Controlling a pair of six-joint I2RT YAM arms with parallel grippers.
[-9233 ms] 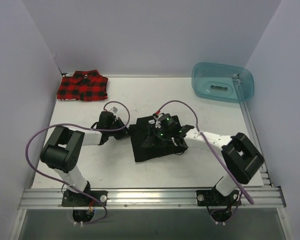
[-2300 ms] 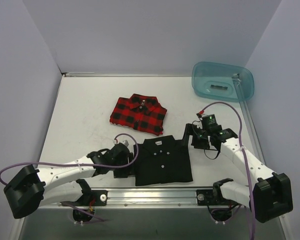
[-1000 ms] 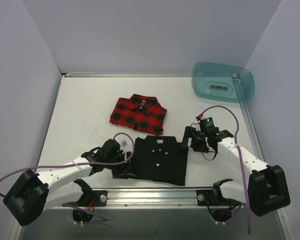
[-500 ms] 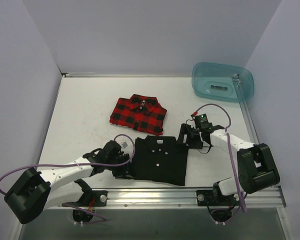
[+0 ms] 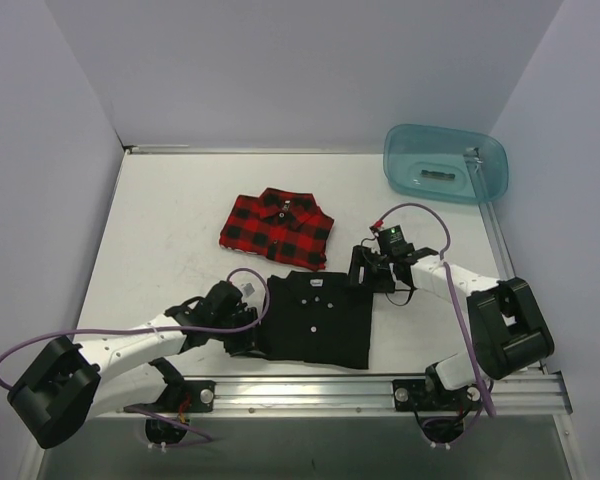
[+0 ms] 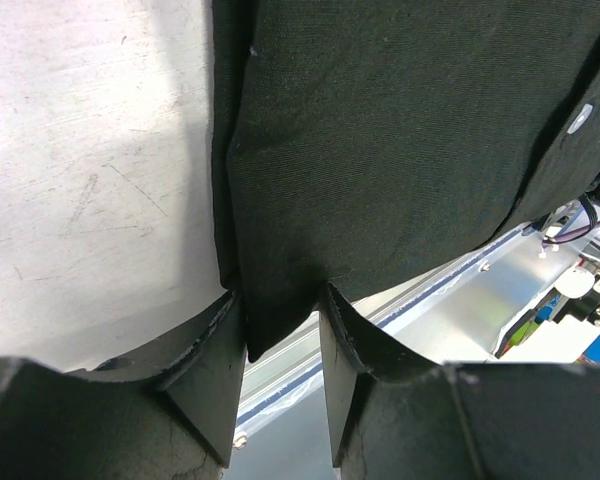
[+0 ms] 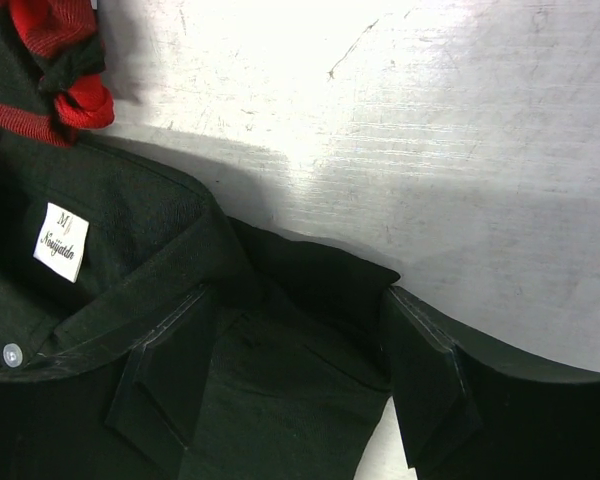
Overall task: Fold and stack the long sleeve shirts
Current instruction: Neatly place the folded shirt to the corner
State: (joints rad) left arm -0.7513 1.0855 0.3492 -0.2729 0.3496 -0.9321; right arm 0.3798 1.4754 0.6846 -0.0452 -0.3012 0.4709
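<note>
Sitting far right, teal tub holding a small, indistinct object.

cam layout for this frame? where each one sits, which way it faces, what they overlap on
Top external: fixed high behind the arm bases, looking down at the table; both arms show.
Left wrist: on the left arm, looking past its own fingers at the black shirt edge between them.
Right wrist: on the right arm, fingers straddling that shirt's shoulder.
Shared: all three show the black shirt.

It was a robotics lab cell: plain lavender partition walls enclosed a scuffed white table edged by an aluminium rail.
</note>
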